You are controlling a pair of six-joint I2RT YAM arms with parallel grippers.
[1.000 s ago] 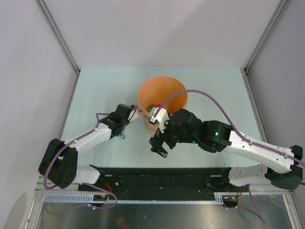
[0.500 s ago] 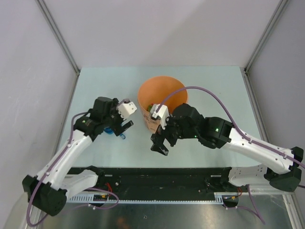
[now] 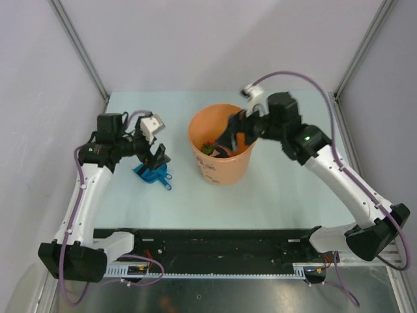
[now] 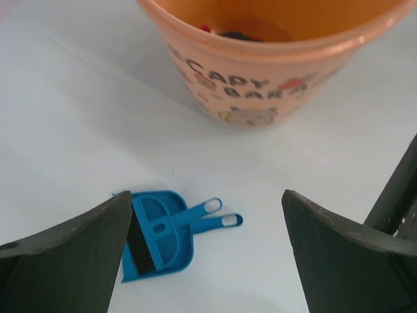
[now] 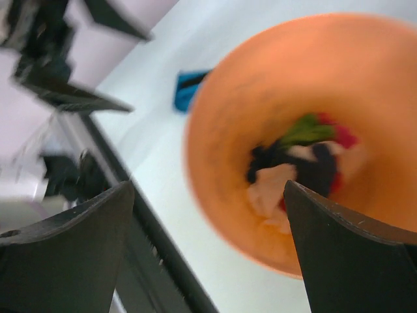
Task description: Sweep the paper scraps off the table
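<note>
Scraps: crumpled red, green, white and dark paper scraps (image 5: 303, 153) sit heaped in the round orange plastic bucket (image 4: 260, 85); none shows on the pale mint table (image 3: 287, 189), so the sweeping looks done.
Tools: blue plastic dustpan and brush (image 4: 159, 238) lies flat left of the bucket, apparently no longer needed.
Left gripper (image 4: 205, 194): fingers wide, empty, above the dustpan.
Right gripper (image 5: 208, 186): fingers wide, empty, over the bucket's far rim.
Lettering: "CAPY BARA" on the bucket wall.

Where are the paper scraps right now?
Seen from above, the paper scraps lie inside the orange bucket mid-table, right of the blue dustpan.
</note>
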